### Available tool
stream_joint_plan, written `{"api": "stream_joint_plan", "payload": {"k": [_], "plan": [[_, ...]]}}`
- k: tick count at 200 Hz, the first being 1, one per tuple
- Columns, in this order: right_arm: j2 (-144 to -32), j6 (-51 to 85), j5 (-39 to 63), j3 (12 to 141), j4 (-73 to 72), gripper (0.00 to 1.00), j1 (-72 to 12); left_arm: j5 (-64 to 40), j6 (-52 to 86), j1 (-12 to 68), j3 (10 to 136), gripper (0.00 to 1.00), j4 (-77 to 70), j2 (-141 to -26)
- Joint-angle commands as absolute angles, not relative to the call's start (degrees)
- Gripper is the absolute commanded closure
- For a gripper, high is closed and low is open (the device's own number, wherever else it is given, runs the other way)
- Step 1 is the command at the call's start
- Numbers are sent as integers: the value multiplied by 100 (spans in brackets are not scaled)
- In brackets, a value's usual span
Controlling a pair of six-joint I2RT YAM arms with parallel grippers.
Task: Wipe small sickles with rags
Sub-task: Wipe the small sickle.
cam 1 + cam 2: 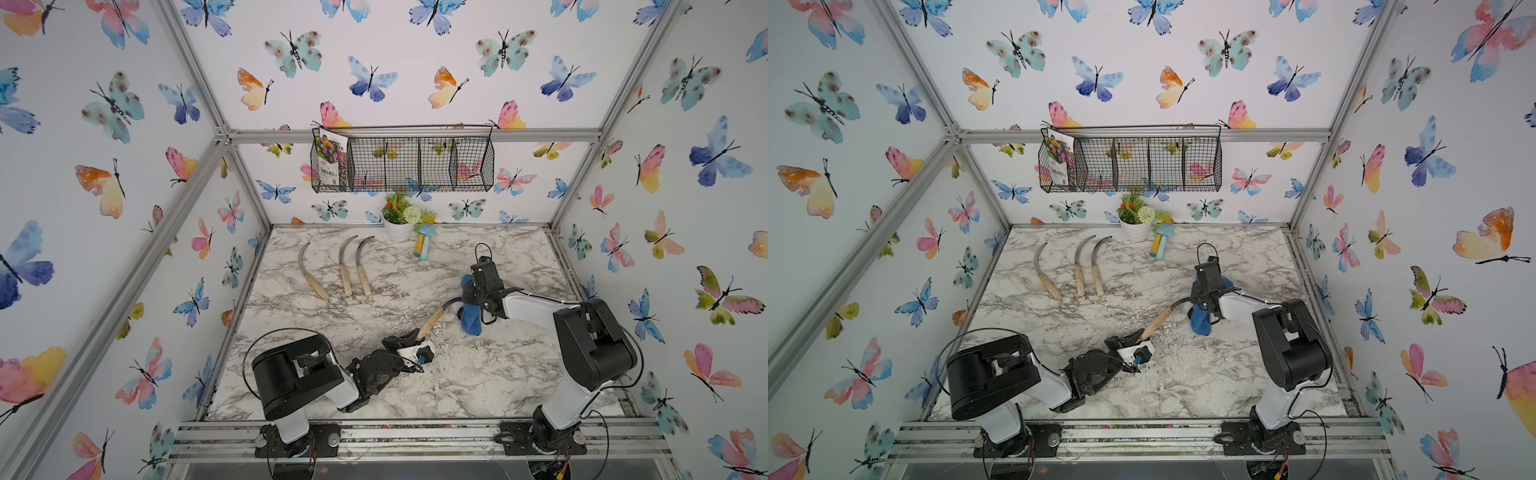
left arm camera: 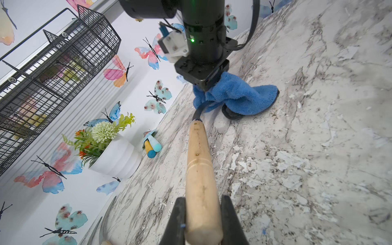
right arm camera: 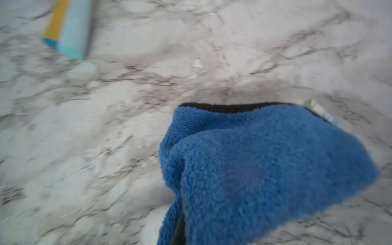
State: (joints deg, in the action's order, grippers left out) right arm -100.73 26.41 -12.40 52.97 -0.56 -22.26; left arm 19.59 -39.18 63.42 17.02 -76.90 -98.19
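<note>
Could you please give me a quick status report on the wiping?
Left hand shut on sickle, by handle. Right hand shut on blue rag, draped over its blade. Three other sickles well apart.

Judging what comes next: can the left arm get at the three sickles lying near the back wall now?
Probably not yet: its fingers are shut on a fourth sickle, though no object blocks the three sickles.

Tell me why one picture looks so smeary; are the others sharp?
Right wrist view: blurred, the marble table and mushroom toy smeared, the blue cloth a bit soft. Left wrist view: crisp on the held sickle. Both top views: sharp, evenly lit, wide-angle splay at the edges.
</note>
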Motion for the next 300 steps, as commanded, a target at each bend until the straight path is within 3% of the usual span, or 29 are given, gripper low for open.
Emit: {"api": "stream_joint_plan", "payload": {"k": [1,41,113,153,224,265,300], "plan": [[-10378,2734,-1132,5277,502,98,-2171,1846,-3946,6346,1680,100,-7963,-9695],[-10119,2530,-366,5256,218,98,-2309,1841,-3954,6349,1678,100,-8009,-9706],[-9278,2654,-433,5384,268,98,-3881,1862,-3924,6338,1672,100,-8011,-9717],[-9540,2780,-708,5206,241,98,-3695,1856,-3894,6324,1655,100,-8016,-9693],[-10325,2993,-787,4768,20,98,-2143,1862,-3865,6319,1639,100,-8039,-9668],[-10275,2918,-321,4922,-16,98,-2215,1850,-3857,6305,1637,100,-8050,-9666],[-9922,2982,-419,5108,137,98,-2969,1846,-3834,6301,1643,100,-8051,-9656]]}}
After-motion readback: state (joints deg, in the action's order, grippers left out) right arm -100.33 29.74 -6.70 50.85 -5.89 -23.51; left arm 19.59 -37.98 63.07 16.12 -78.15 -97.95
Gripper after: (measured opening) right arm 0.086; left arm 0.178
